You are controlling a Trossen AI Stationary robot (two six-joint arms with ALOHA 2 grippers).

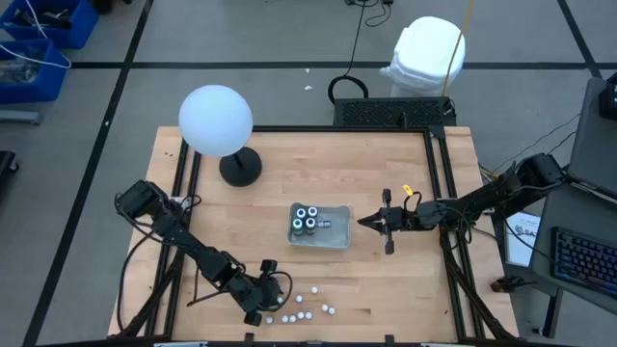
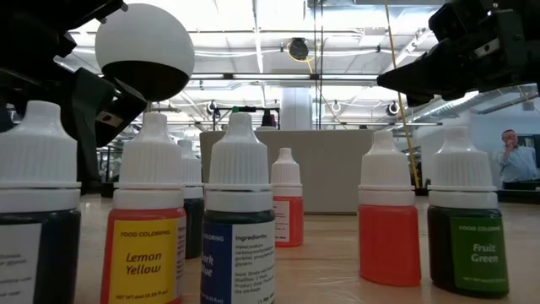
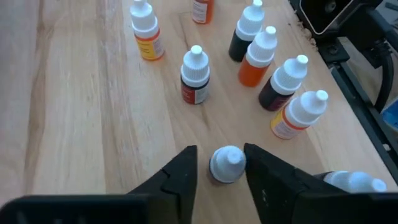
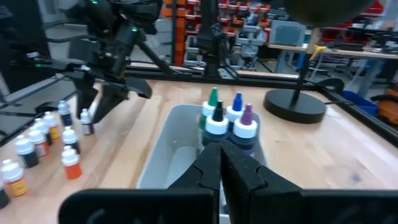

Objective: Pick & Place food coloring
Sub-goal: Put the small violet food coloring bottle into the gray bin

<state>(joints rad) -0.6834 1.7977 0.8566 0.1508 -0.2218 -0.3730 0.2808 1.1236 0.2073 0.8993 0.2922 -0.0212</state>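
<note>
White-capped food coloring bottles [image 3: 249,50] stand loose on the wooden table [image 3: 68,118], just ahead of the left gripper [image 3: 221,171]. Its fingers sit either side of one bottle [image 3: 227,165], close to the cap, but I can't tell if they're actually squeezing it. Right gripper [image 4: 221,155] is clenched on nothing, right in front of the clear tray [image 4: 168,155] with four bottles [image 4: 227,121] upright inside.
</note>
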